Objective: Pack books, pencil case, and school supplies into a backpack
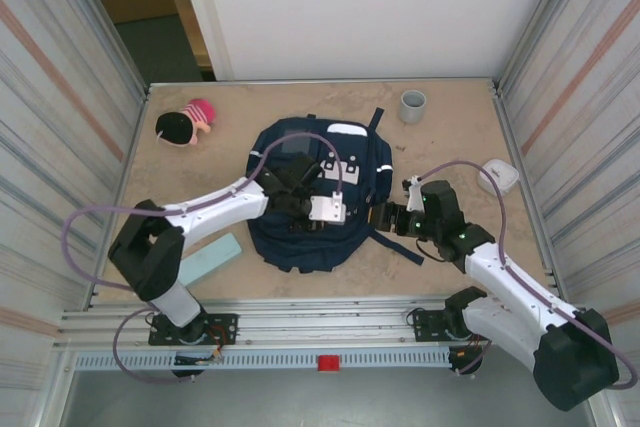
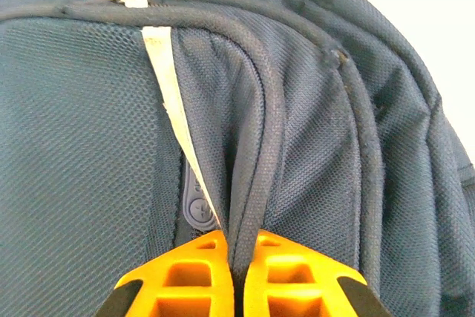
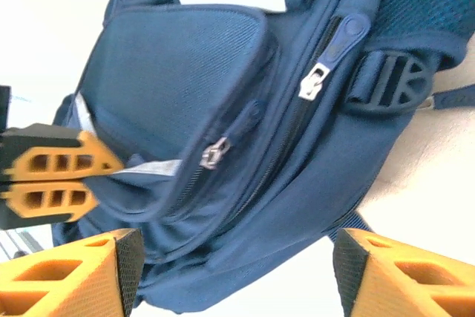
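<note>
Left gripper (image 2: pixel 239 256) pinches the backpack's (image 2: pixel 82 154) pocket rim (image 2: pixel 260 139); thin cloth could slip free. Right gripper (image 3: pixel 236 261) is spread beside it.

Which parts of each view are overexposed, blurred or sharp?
Top external: even light, soft shadows, the backpack sharp. Left wrist: fabric weave crisp, upper right corner burnt out to white, the left gripper a little soft at the bottom edge. Right wrist: the table washed out almost white, the zipper pull sharp, the right gripper slightly blurred, being so near.
</note>
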